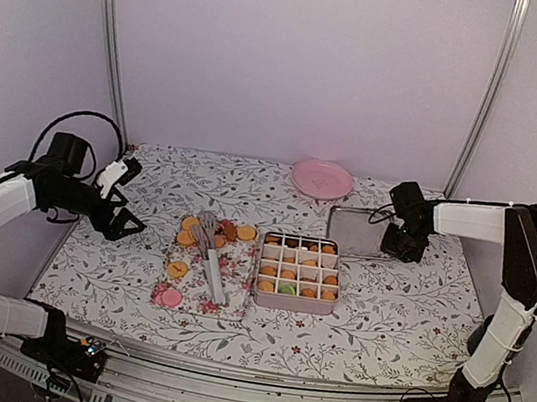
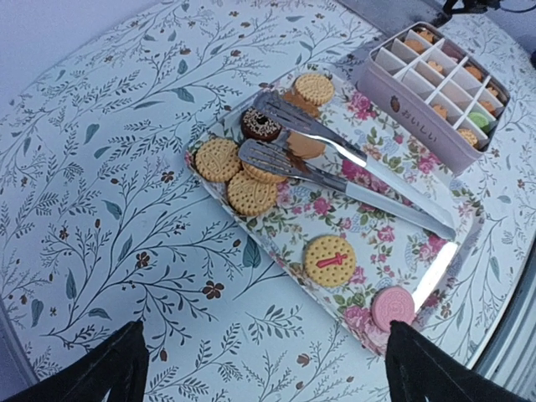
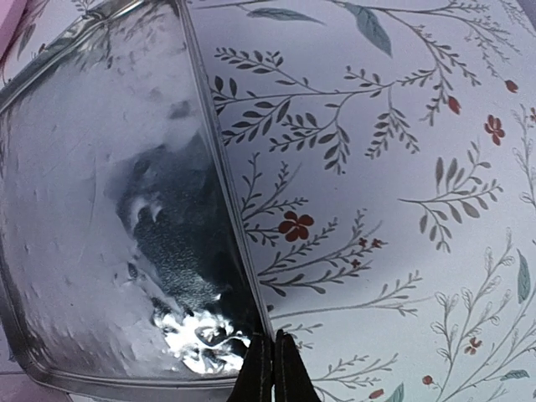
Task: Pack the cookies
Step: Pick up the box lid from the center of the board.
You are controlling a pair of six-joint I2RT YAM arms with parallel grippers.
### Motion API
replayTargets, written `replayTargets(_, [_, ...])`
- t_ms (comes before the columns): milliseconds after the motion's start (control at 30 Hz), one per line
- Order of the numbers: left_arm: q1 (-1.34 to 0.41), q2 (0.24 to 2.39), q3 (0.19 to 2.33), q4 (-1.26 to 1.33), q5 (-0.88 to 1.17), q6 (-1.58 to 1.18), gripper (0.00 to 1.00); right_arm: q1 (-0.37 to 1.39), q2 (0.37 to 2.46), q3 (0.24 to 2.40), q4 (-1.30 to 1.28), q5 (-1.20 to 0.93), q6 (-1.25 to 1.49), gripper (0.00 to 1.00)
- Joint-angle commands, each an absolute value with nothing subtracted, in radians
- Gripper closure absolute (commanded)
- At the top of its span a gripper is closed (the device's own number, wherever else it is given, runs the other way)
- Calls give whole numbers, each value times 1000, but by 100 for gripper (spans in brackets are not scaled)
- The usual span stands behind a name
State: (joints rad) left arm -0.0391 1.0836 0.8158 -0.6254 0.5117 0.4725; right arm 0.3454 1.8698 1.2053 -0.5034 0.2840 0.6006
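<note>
Cookies (image 2: pixel 251 193), round, golden, partly boxed; several left on floral tray (image 2: pixel 285 222); left claw (image 2: pixel 264 368) agape, empty; right claw (image 3: pixel 266 368) pinching silvery metal lid (image 3: pixel 100 209).

Flower-print table (image 1: pixel 382 319), four things down on it. Tray (image 1: pixel 195 299) sits near the middle, a touch left, with the box (image 1: pixel 294 303) just beside it on the right. Beyond the box, to the right, a shiny lid (image 1: pixel 357 230) lies flat. The pink plate (image 1: pixel 321 179) is at the far edge, apart.
</note>
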Motion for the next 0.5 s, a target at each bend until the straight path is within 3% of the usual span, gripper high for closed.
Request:
replayTargets(0, [-87,1121,885,-603,516,419,1,342,1724,1129,-499,352,663,100])
replayTargets(233, [-135,1199,1046,-621,544,390,1,363,1478,1061,-413,297,694,100])
replayTargets(467, [-186,1292,1176,-598,696,268,1,521,1337,1071,-331,288,719,100])
